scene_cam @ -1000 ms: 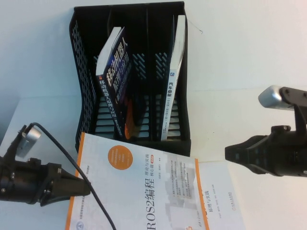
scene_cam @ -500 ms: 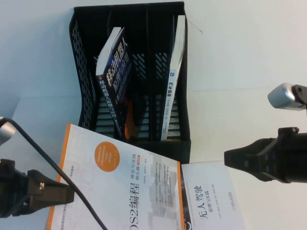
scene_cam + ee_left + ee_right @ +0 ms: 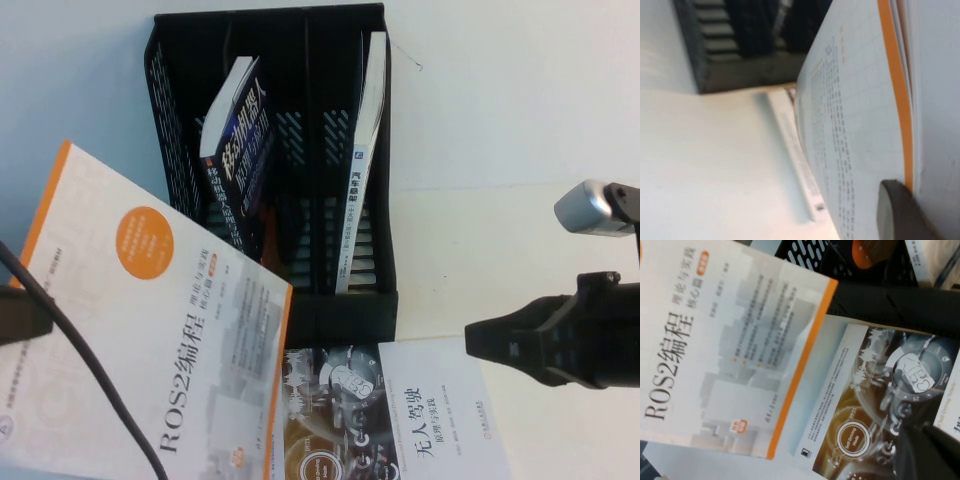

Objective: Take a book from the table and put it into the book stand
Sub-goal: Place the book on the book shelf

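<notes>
My left gripper (image 3: 38, 318) at the far left is shut on the white-and-orange ROS2 book (image 3: 150, 330) and holds it raised and tilted in front of the black book stand (image 3: 300, 300). In the left wrist view one dark finger (image 3: 897, 212) presses on the book's cover (image 3: 855, 125) by its orange edge. A second book with a dashboard picture (image 3: 400, 415) lies flat on the table before the stand. My right gripper (image 3: 478, 340) hovers shut and empty over that book's right part. The stand holds a dark blue book (image 3: 238, 150) and a white book (image 3: 365, 150).
The left arm's black cable (image 3: 100, 380) crosses the held book's cover. In the right wrist view the ROS2 book (image 3: 730, 340) is left of the flat book (image 3: 875, 400), with a gap between them, with the stand's front wall (image 3: 890, 305) behind. White table (image 3: 500, 150) lies to the stand's right.
My left gripper has lifted the ROS2 book off the flat book and swung it up and to the left, uncovering the dashboard cover. The right gripper has barely moved.
</notes>
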Action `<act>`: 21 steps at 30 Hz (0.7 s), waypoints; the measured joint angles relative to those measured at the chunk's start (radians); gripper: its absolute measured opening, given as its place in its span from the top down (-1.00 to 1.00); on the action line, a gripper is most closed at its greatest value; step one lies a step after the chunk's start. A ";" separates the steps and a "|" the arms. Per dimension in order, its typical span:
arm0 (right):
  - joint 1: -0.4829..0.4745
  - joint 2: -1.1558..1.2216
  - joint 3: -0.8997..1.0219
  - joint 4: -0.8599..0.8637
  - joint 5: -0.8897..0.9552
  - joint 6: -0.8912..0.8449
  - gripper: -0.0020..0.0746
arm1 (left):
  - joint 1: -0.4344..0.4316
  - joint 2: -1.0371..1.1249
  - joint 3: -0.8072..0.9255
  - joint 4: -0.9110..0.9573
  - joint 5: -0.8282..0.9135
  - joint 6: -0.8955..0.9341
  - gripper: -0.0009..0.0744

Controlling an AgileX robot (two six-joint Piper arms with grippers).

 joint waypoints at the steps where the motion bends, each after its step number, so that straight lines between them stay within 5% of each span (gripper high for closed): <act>1: 0.000 0.000 0.000 0.000 0.000 0.000 0.95 | 0.000 0.000 -0.029 0.023 0.006 -0.018 0.70; 8: 0.000 -0.002 0.000 0.000 0.000 0.000 0.95 | 0.000 0.010 -0.195 0.150 0.008 -0.093 0.70; 21: 0.000 -0.002 0.000 -0.002 0.013 -0.002 0.95 | 0.000 0.209 -0.295 0.091 0.008 -0.100 0.70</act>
